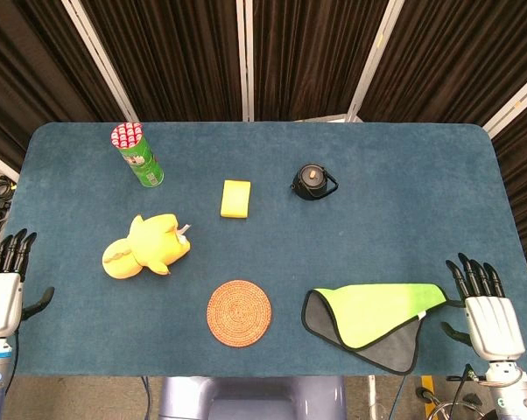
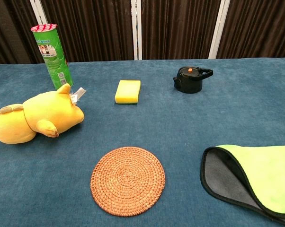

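At the counter's (image 1: 404, 175) near corners: left hand (image 1: 1, 293) and right hand (image 1: 487, 315), fingers spread, holding nothing. Just beside the right hand, folded green-and-grey cloth (image 1: 373, 317); further left, woven coaster (image 1: 239, 312), yellow plush (image 1: 145, 247), sponge (image 1: 235, 198), kettle (image 1: 312, 182), canister (image 1: 139, 156).

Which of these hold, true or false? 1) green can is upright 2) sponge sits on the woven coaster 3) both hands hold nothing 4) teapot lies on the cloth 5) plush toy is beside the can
1) The green can stands upright: true.
2) The sponge sits on the woven coaster: false, it lies on the table apart from it.
3) The left hand and right hand hold nothing, fingers apart: true.
4) The teapot lies on the cloth: false, it stands apart, farther back.
5) The plush toy lies beside the can: true.
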`<state>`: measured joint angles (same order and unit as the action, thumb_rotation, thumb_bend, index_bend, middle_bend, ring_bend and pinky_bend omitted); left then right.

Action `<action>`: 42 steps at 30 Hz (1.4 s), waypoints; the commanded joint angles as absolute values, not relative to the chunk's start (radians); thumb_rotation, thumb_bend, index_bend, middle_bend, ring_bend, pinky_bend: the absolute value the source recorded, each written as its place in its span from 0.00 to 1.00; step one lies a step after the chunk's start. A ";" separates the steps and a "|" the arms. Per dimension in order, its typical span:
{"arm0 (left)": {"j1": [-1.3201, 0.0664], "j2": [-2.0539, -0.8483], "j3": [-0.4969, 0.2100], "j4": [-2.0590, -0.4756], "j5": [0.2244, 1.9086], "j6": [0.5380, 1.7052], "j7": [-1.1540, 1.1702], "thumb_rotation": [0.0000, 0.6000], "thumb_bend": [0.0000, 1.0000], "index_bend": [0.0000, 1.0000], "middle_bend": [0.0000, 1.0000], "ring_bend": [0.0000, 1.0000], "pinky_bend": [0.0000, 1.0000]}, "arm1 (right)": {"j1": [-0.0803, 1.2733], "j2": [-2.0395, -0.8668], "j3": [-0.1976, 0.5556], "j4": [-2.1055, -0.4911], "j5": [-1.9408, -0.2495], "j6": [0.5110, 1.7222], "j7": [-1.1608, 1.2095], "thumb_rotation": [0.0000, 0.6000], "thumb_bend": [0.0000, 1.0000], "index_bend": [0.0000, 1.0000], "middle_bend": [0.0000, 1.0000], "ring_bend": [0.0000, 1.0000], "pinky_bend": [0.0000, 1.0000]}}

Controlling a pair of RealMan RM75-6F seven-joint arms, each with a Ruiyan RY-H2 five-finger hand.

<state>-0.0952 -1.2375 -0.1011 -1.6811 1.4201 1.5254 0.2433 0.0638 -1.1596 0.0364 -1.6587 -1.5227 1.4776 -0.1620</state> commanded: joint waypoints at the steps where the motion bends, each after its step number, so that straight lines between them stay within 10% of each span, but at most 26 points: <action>1: -0.104 -1.248 -0.100 -1.669 1.424 1.514 0.238 1.00 0.82 0.00 0.00 0.00 0.00 | 0.064 -1.160 0.035 -1.660 -1.525 1.478 -0.163 1.00 0.02 0.00 0.00 0.00 0.00; 4: -0.126 -1.275 -0.106 -1.643 1.432 1.493 0.235 1.00 1.00 0.00 0.00 0.00 0.00 | 0.065 -1.162 0.034 -1.659 -1.522 1.472 -0.169 1.00 0.02 0.00 0.00 0.00 0.00; 42: -0.430 -1.734 -0.202 -1.272 1.234 1.192 0.338 1.00 1.00 0.00 0.00 0.00 0.00 | 0.065 -1.140 0.038 -1.668 -1.514 1.469 -0.117 1.00 0.02 0.00 0.00 0.00 0.00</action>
<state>-0.4252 -1.7225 -0.1996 -1.2840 1.2451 1.1997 0.3386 0.0649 -1.1403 0.0380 -1.6678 -1.5141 1.4694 -0.1172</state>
